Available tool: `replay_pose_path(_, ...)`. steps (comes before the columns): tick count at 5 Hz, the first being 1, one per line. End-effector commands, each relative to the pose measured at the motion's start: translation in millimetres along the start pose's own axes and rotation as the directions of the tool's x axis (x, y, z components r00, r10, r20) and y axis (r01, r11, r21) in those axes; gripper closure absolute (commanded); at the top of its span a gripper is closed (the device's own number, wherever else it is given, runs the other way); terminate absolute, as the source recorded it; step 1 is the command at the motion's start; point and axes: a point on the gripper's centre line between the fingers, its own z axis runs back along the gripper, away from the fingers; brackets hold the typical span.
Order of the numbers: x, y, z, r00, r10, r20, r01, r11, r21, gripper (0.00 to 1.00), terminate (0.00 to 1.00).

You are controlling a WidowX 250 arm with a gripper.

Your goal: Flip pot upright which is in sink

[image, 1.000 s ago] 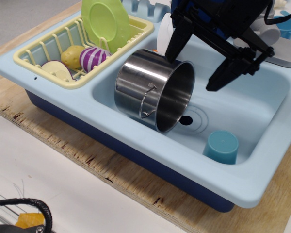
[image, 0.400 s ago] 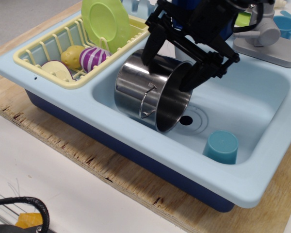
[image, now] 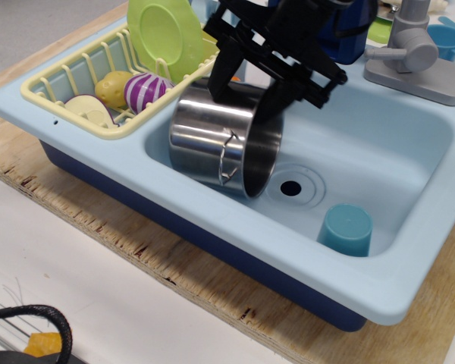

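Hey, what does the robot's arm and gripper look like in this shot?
The gripper is matte black, built from angular flat plates and two long, straight fingers that taper toward their tips. Behind it sits a dark blue housing with black parts. No markings or labels can be made out.

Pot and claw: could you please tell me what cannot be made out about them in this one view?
- Whether the claw actually pinches the pot: its black linkage covers the rim at the top.
- The pot's far side and part of its inside: turned away from the camera.
- The sink floor under the pot: hidden by the pot.
- The arm above the claw: cut off by the top edge.
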Motion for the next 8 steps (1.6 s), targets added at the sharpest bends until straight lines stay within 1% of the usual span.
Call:
replay_pose_path(1,-0.7,9.1,2.8,0.999,0.036,0.034,-0.034,0.998,-0.052,1.0,0.0)
replay_pose_path(2,-3.6,10.7,4.7,0.999,0.033,0.032,-0.03,0.995,-0.094,1.0,0.0)
replay_pose_path(4,2.6,16.0,29.2,0.995,0.065,0.072,-0.049,0.977,-0.207,1.0,0.0)
replay_pose_path(5,3.3,16.7,30.8,0.994,0.087,0.062,-0.068,0.963,-0.259,1.0,0.0)
replay_pose_path(6,-4.0,20.4,24.9,0.992,0.108,0.061,-0.084,0.948,-0.307,1.0,0.0)
replay_pose_path(7,-4.0,20.4,24.9,0.992,0.108,0.061,-0.084,0.948,-0.307,0.0,0.0)
replay_pose_path(8,-4.0,20.4,24.9,0.992,0.108,0.061,-0.084,0.948,-0.307,0.0,0.0)
